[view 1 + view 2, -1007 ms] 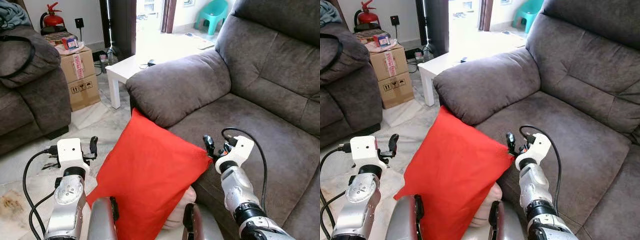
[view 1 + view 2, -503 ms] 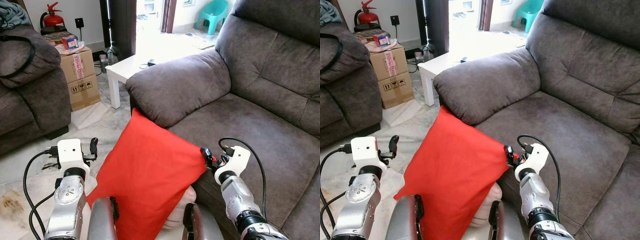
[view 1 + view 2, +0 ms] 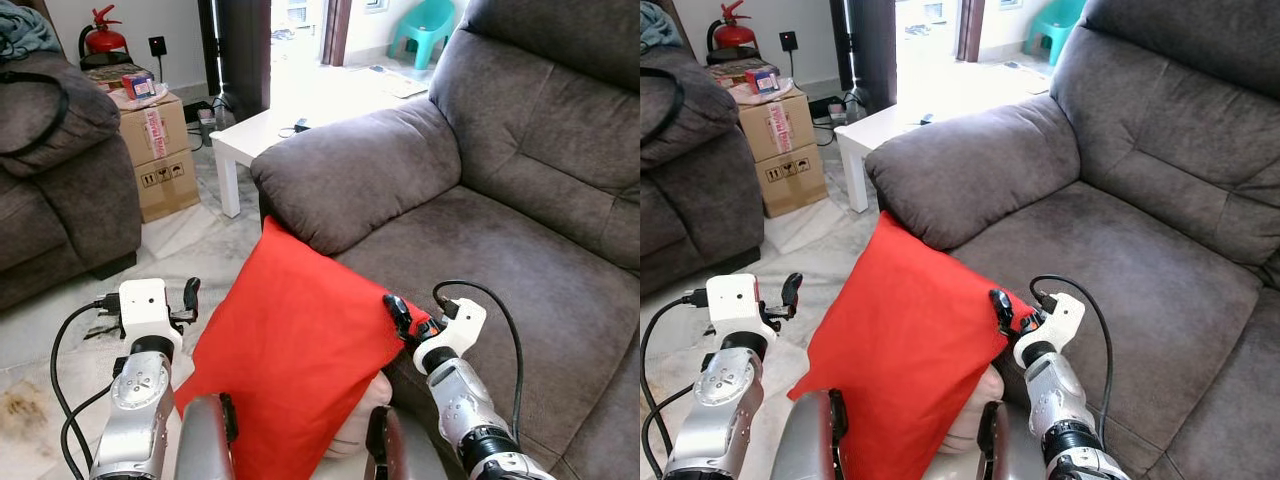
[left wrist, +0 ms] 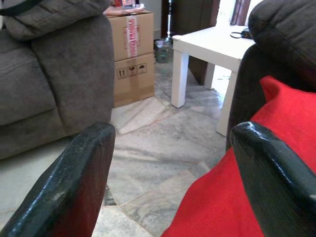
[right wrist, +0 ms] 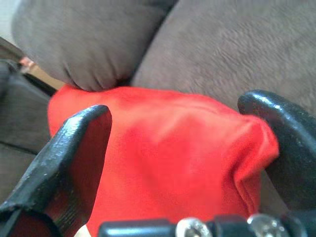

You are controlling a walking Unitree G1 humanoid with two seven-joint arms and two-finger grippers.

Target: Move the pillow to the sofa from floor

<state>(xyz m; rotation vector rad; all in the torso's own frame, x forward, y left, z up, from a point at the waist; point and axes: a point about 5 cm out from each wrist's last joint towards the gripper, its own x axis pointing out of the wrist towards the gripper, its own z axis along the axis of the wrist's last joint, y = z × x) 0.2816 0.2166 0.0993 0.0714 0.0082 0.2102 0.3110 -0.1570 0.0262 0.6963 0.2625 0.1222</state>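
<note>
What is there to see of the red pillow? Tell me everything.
The pillow is plain bright red, smooth cloth, square, standing tilted on one corner. Its top corner leans against the front of the grey sofa under the armrest. The right gripper has its open fingers around the pillow's right corner. The left gripper sits beside the left edge, apart from it. Its bottom is hidden behind the robot's body.

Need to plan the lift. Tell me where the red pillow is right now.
The red pillow leans against the sofa front below its armrest, between the left gripper and right gripper.
</note>
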